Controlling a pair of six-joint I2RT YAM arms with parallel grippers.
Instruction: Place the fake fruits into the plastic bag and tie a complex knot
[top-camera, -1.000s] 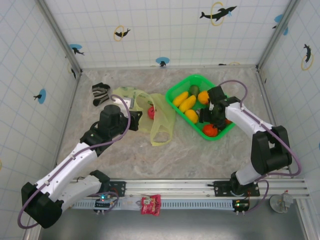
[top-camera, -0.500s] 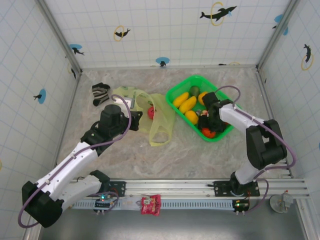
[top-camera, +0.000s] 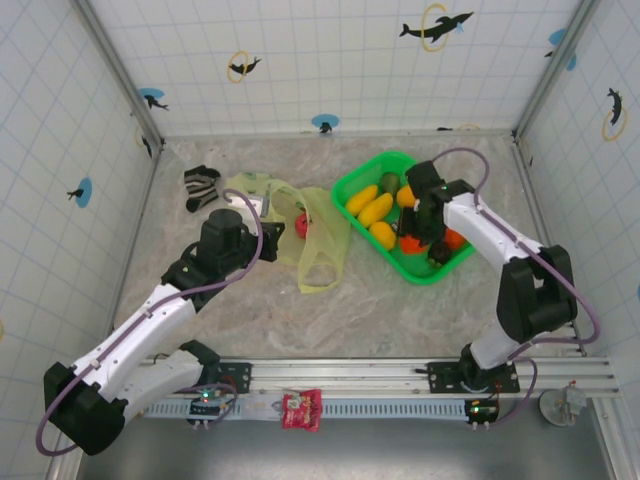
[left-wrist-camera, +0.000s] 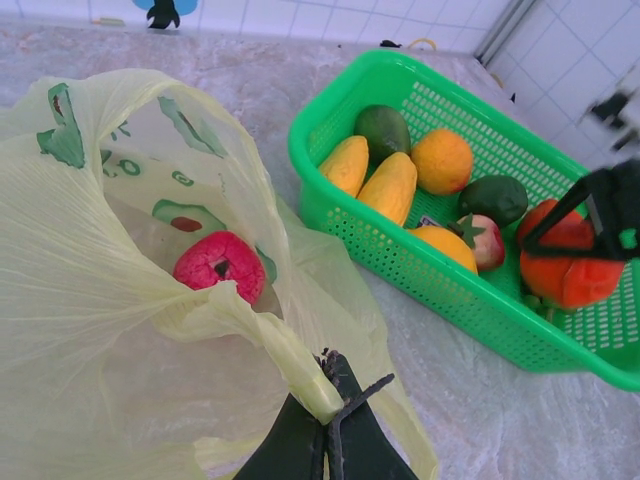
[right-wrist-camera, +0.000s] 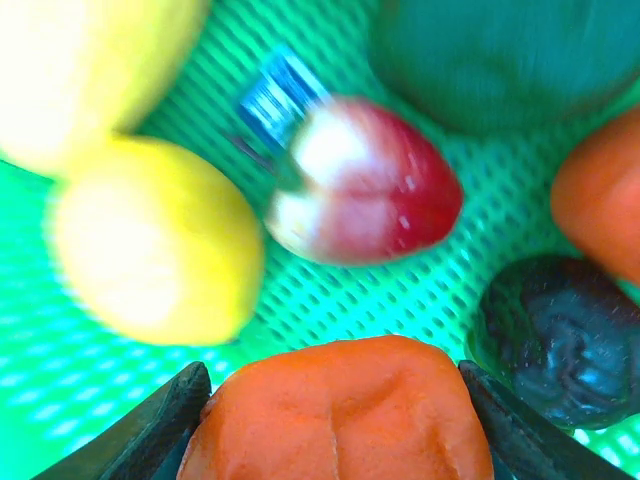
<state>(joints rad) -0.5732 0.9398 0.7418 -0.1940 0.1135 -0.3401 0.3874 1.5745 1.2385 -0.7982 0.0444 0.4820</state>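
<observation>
Marble table (top-camera: 400, 320), L pincer (left-wrist-camera: 330, 395) pinching 1 bag (left-wrist-camera: 90, 250) w/ 1 pink fruit (left-wrist-camera: 220, 265), R pincer (right-wrist-camera: 333, 385) gripping 1 orange fruit (right-wrist-camera: 340, 435)

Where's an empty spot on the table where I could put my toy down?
The biggest bare patch of table lies in front, between the plastic bag, the green basket and the rail. There is also a strip along the back wall, behind the sock and bag. The basket is crowded with fake fruits, the right gripper around an orange fruit.
</observation>
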